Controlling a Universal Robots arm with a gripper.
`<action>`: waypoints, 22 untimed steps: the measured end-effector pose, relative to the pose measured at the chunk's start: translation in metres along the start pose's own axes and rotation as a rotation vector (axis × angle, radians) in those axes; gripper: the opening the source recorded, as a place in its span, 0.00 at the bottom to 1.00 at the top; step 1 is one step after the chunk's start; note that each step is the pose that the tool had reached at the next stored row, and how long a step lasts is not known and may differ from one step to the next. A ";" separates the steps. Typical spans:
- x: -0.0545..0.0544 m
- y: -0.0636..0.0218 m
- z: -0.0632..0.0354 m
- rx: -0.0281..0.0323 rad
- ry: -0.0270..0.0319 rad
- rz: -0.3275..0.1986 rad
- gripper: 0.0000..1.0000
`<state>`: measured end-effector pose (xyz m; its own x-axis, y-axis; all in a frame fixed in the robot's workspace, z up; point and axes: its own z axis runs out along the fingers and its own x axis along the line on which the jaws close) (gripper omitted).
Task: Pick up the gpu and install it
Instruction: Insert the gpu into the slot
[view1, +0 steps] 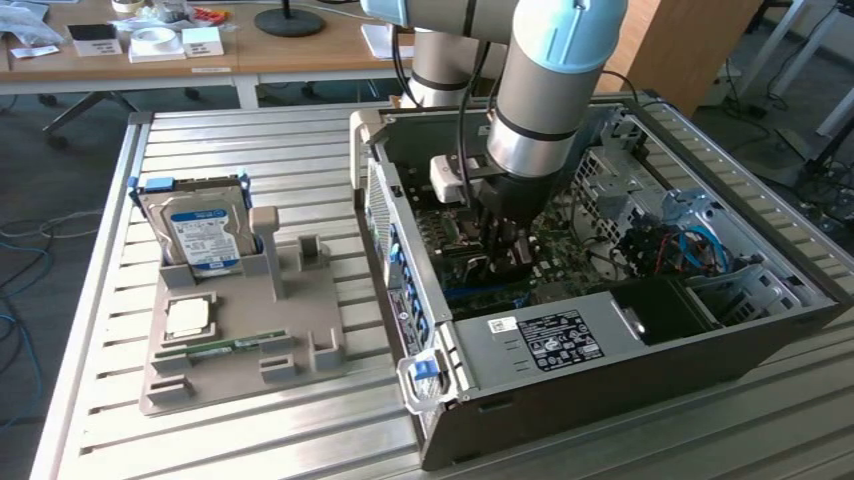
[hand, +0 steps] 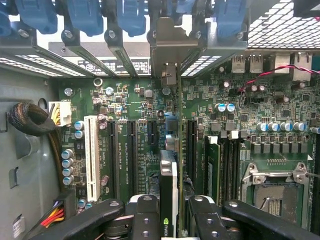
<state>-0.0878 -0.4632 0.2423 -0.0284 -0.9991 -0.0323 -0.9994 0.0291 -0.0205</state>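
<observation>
now claw (hand: 169, 216) narrowly parted, tight on the gpu (hand: 168, 175), edge-on over motherboard (hand: 135, 100)

gpu (hand: 168, 177) upright in case (view1: 587, 395), perhaps touching motherboard (hand: 140, 102)

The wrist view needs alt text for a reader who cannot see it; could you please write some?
Black jaws clamp the gpu edge-on over a green motherboard inside a computer case, the card running along the expansion slots toward rear openings with blue latches. A CPU socket sits off to one side.
</observation>
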 end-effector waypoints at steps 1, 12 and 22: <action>0.000 0.0000 0.0000 0.0000 0.0000 0.000 0.27; -0.001 0.0000 0.0006 -0.0001 0.0002 0.001 0.27; -0.001 0.0001 0.0031 0.0002 0.0000 0.003 0.27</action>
<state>-0.0878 -0.4624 0.2392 -0.0310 -0.9990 -0.0323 -0.9993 0.0317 -0.0206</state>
